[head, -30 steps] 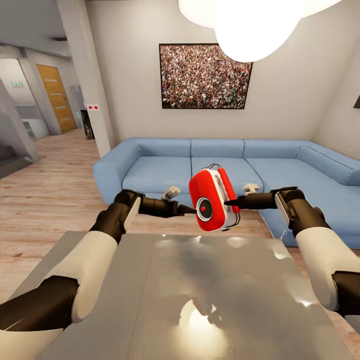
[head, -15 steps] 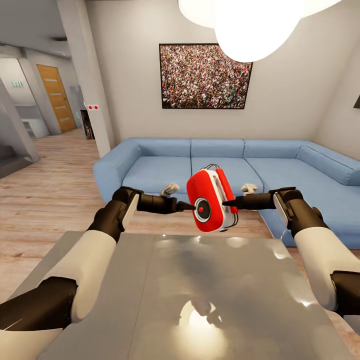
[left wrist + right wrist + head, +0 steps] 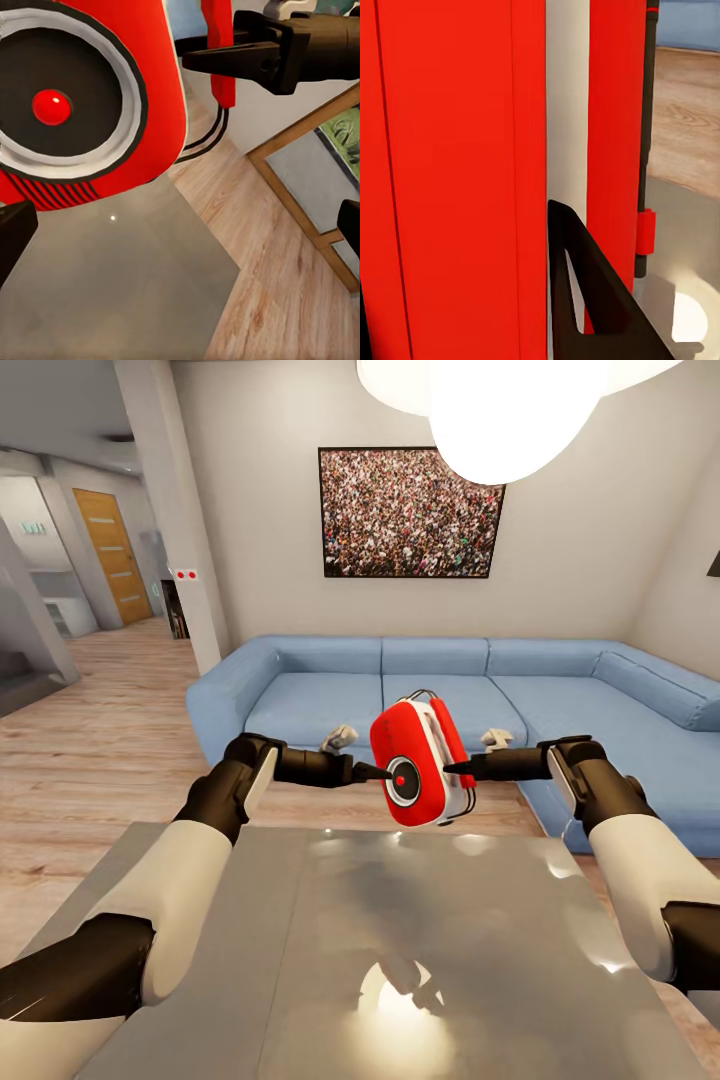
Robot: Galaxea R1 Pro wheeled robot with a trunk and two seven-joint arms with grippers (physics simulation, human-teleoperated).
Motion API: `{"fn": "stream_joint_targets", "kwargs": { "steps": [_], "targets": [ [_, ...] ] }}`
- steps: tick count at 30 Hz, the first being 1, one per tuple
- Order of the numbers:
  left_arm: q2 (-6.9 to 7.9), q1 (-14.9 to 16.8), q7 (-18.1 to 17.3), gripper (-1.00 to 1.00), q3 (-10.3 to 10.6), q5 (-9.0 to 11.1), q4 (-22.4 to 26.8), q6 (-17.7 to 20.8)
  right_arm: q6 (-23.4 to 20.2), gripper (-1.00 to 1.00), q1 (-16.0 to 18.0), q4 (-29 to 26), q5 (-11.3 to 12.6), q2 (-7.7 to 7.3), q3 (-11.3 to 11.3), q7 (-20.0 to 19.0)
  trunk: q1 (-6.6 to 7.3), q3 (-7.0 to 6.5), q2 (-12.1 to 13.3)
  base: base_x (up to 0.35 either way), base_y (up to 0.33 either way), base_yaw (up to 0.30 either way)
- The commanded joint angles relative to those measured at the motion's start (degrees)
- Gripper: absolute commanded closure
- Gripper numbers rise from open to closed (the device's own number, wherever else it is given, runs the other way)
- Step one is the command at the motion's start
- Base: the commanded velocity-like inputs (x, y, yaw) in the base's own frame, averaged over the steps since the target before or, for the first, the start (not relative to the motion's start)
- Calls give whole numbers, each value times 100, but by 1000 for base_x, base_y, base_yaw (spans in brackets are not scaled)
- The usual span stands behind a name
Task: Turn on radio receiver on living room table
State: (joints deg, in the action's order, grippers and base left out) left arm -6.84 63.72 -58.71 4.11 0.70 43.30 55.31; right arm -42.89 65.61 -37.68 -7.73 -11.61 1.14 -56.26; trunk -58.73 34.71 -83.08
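Over on the left, the left arm reaches forward with its elbow bent and forearm level above the grey worktop, and the left hand points its dark fingertip straight at the round dial of the radio receiver. In the left wrist view its two fingers stand wide apart with nothing between them, the radio receiver looming just ahead, dial centre glowing red; whether the tip actually touches the dial, I cannot tell. In the middle, the radio receiver hangs in the air above the far edge of the worktop, tilted, face turned toward the left arm, with the blue sofa behind it. On to the right: the right arm mirrors the left, elbow out, forearm level, and the right hand is clamped on the radio receiver's side, one dark finger pressed flat against the white trim between the red panels. Overhead hangs the white lamp, beside the crowd picture.
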Motion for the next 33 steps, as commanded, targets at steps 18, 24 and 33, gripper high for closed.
{"fn": "stream_joint_targets", "kwargs": {
  "steps": [18, 24, 33],
  "targets": [
    [93, 0, 13, -100, 2, -13, -3, -10, -17, 100, -12, -11, 33, -118, 17, -499, 0, 0, 0, 0, 0, 0],
    [157, 0, 15, -100, -1, -17, 2, -12, -17, 100, -21, -11, 36, -290, 17, -514, 0, 0, 0, 0, 0, 0],
    [173, 0, 18, -100, -1, -17, 3, -12, -17, 100, -46, -10, 34, -466, 17, -518, 0, 0, 0, 0, 0, 0]
  ]
}}
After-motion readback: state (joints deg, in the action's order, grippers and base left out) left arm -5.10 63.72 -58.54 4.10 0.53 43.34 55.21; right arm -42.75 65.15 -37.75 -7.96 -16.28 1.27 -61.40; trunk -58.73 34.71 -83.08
